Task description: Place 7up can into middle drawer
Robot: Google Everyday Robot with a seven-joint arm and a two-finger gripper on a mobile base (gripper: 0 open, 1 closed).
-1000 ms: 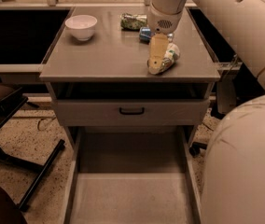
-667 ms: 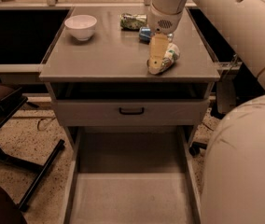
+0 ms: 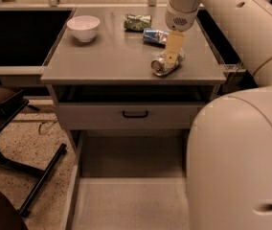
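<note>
The 7up can [image 3: 161, 66] lies on its side near the front right of the grey cabinet top [image 3: 107, 56], its shiny metal end facing the front. My gripper [image 3: 171, 60] comes down from the arm above and sits above the can's far part, clear of the counter. The middle drawer [image 3: 76, 195] is pulled far out below, low in the view, showing a flat pale floor with nothing on it. My own body hides its right side.
A white bowl [image 3: 84, 28] stands at the back left of the top. A dark green mottled can [image 3: 137, 22] and a blue can [image 3: 155, 35] lie behind my gripper. A drawer front with a black handle [image 3: 135, 114] sits under the top. A black stand [image 3: 11, 128] is at left.
</note>
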